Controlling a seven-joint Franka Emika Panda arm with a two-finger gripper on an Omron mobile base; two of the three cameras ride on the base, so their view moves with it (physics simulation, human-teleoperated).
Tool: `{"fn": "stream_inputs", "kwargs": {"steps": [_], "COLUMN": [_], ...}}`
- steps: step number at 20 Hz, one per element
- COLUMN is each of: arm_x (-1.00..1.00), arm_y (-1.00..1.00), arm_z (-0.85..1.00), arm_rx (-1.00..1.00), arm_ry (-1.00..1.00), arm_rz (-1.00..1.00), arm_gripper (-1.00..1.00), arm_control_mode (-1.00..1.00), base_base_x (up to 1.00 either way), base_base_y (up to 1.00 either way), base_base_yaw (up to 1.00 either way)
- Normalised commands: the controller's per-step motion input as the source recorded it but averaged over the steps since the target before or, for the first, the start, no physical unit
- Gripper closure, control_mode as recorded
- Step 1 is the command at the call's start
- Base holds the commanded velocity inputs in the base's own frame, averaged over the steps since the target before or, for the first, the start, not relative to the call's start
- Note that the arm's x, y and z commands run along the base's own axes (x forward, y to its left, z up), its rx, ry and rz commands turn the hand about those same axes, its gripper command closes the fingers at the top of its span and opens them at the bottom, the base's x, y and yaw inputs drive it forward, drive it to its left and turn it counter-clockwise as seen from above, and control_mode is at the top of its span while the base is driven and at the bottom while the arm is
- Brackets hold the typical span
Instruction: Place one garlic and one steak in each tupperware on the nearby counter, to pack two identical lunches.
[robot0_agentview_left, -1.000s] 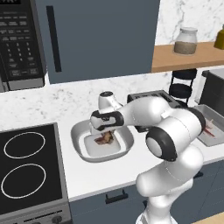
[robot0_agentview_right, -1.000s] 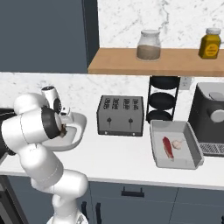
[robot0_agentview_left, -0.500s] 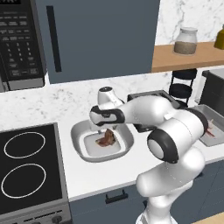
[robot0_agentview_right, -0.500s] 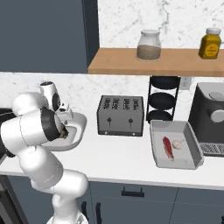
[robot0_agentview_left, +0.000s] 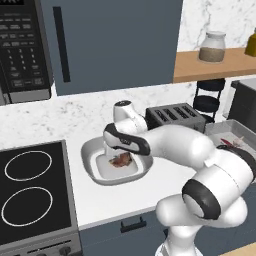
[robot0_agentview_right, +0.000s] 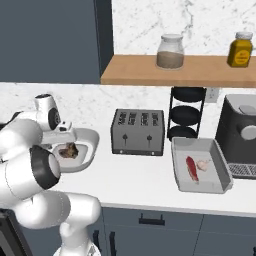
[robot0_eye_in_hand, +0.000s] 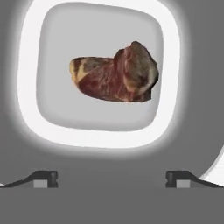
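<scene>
A lumpy reddish-brown steak (robot0_eye_in_hand: 116, 74) lies loose in the middle of the white oval tupperware (robot0_eye_in_hand: 26, 87), left of the toaster on the counter. My gripper (robot0_eye_in_hand: 111, 179) hovers just above it, open, its fingertips (robot0_eye_in_hand: 43, 178) spread wide with nothing between them. From the base, the hand (robot0_agentview_left: 117, 150) hangs over the white tupperware (robot0_agentview_left: 90, 150) and the steak (robot0_agentview_left: 120, 159). The grey rectangular tupperware (robot0_agentview_right: 200, 186) stands at the right. It holds a bright-red steak strip (robot0_agentview_right: 191, 168) and a pale garlic (robot0_agentview_right: 202, 164) side by side.
A black toaster (robot0_agentview_right: 137, 131) stands between the two containers. A dark tiered rack (robot0_agentview_right: 185, 112) and a dark appliance (robot0_agentview_right: 242, 135) are behind the grey one. The stove (robot0_agentview_left: 30, 195) lies to the left. A wooden shelf (robot0_agentview_right: 180, 75) carries two jars.
The gripper opened and let go of the reddish-brown steak, which now rests in the white tupperware. The hand has lifted slightly above it.
</scene>
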Motion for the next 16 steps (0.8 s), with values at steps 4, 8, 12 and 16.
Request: {"fn": "stream_inputs", "kwargs": {"steps": [4,8,12,16], "arm_x": [-1.0,-0.78,-0.6,-0.7], "arm_y": [-0.36,-0.8,-1.0,-0.9], "arm_z": [0.0,0.03,0.25,0.38], "arm_rx": [0.0,0.0,0.0,0.0], "arm_ry": [-0.03,-0.01,0.0,0.02], "arm_rz": [0.0,0.0,0.0,0.01], "arm_gripper": [-1.0,-1.0,-1.0,-1.0], "arm_control_mode": [-1.0,-1.0,-1.0,-1.0], "base_base_x": [0.0,0.0,0.0,0.0], "base_base_y": [0.0,0.0,0.0,0.0], "base_base_yaw": [0.0,0.0,0.0,0.0]}}
